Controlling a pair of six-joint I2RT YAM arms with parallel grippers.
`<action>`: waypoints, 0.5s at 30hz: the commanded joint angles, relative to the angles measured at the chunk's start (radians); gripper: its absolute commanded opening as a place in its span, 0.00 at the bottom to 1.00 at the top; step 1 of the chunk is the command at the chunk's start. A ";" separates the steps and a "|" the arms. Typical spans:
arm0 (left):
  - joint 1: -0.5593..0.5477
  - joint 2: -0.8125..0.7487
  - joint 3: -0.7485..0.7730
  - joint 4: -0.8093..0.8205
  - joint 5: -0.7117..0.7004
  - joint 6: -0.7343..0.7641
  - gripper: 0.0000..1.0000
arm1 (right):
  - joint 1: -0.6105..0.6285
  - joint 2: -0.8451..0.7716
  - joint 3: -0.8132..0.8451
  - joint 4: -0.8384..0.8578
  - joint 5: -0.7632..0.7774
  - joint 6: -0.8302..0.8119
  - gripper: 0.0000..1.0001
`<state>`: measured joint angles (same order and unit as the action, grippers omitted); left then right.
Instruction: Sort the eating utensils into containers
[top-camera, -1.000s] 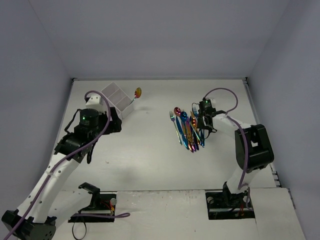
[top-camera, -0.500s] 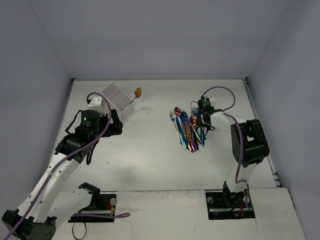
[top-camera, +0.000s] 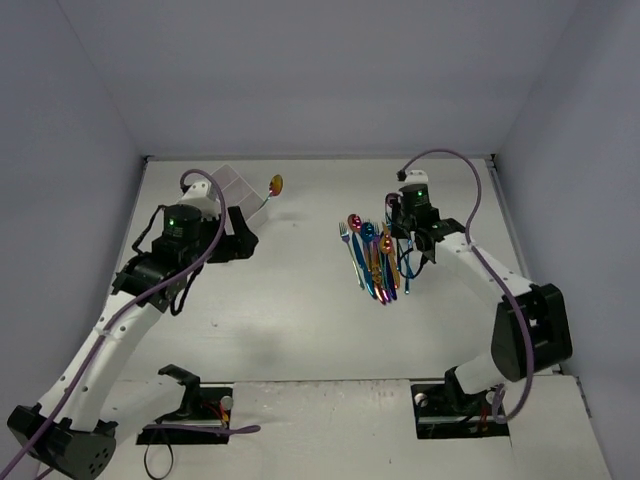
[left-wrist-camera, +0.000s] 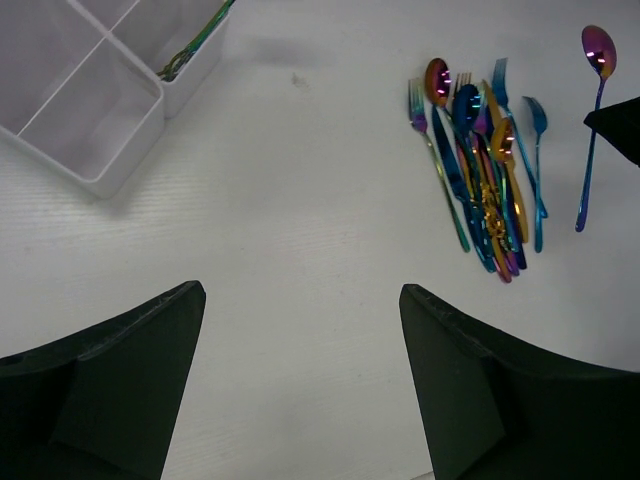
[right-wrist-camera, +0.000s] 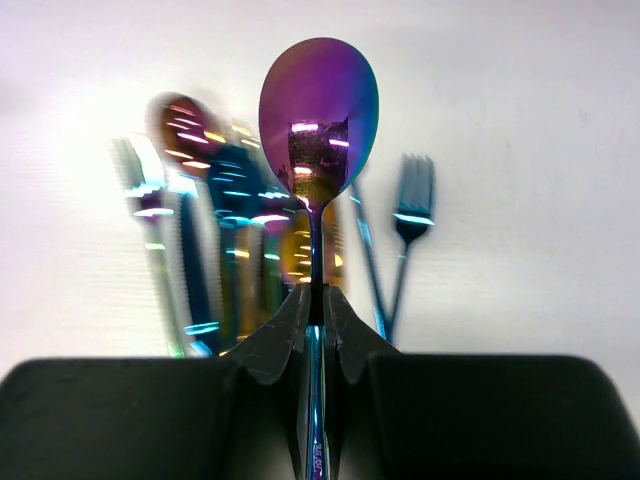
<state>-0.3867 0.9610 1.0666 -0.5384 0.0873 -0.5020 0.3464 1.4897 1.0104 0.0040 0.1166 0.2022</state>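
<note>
Right gripper (right-wrist-camera: 315, 300) clamps the purple spoon (right-wrist-camera: 318, 110) by its handle, just beside the utensil pile (left-wrist-camera: 480, 170) on the counter (left-wrist-camera: 300, 200); left gripper (left-wrist-camera: 300, 295) gapes wide near the white 4-compartment box (left-wrist-camera: 100, 182)

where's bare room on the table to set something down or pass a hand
Bare: the wide table stretch between the white box and the utensil pile, and the strip on the pile's near side. Crowded: the pile itself and its right side, where the right end effector grips a purple spoon.
</note>
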 joint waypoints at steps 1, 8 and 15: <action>-0.006 0.049 0.111 0.117 0.165 -0.072 0.76 | 0.135 -0.187 -0.011 0.046 -0.053 -0.100 0.00; -0.021 0.136 0.168 0.286 0.322 -0.225 0.76 | 0.263 -0.362 -0.027 0.096 -0.261 -0.124 0.00; -0.059 0.226 0.194 0.462 0.395 -0.359 0.75 | 0.365 -0.379 0.012 0.111 -0.337 -0.142 0.00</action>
<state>-0.4244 1.1536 1.1970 -0.2802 0.4028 -0.7492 0.6702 1.1208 0.9833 0.0372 -0.1420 0.0866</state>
